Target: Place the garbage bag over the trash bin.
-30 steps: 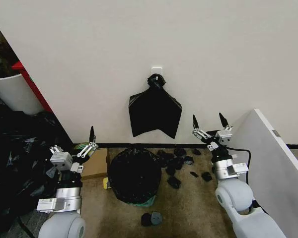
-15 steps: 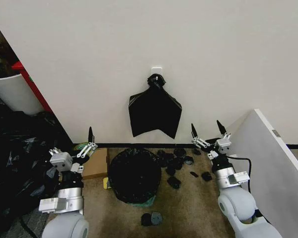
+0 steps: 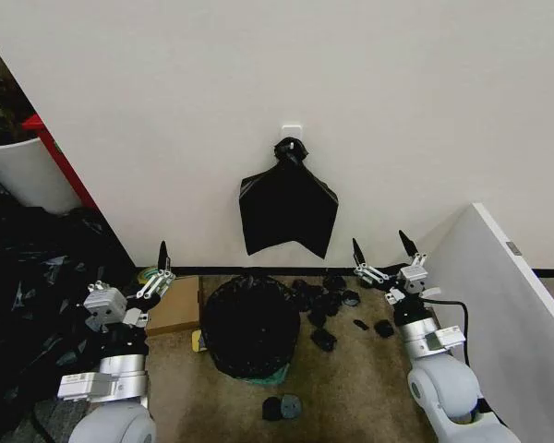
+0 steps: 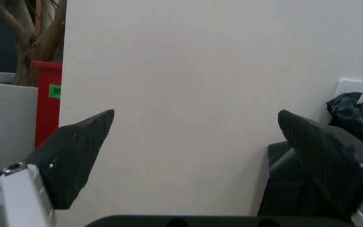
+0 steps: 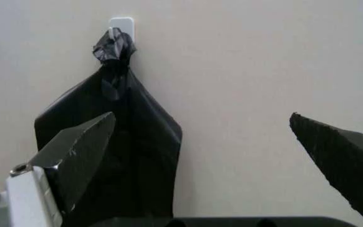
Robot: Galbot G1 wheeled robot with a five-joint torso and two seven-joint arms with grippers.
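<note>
The garbage bag [image 3: 249, 325], glossy black and crinkly, is draped over a round shape on the floor by the wall. The trash bin is hidden beneath it. My left gripper [image 3: 129, 269] hangs open to the left of the bag, level with its top and apart from it. My right gripper [image 3: 379, 245] stands open to the bag's right, above the floor scraps. Both point at the wall. In the wrist views the left gripper [image 4: 194, 123] and the right gripper [image 5: 200, 123] hold nothing between their dark fingers.
A flat fan-shaped black bundle [image 3: 288, 208] hangs from a wall hook above the bag. A heap of black sheeting [image 3: 28, 295] fills the left side, beside a cardboard box [image 3: 175, 309]. Small black scraps [image 3: 328, 305] litter the floor. A white panel [image 3: 508, 295] stands on the right.
Both arms have sunk a little and drawn back toward me, the left gripper drifting left. Both grippers stay open. The bag has not moved.
</note>
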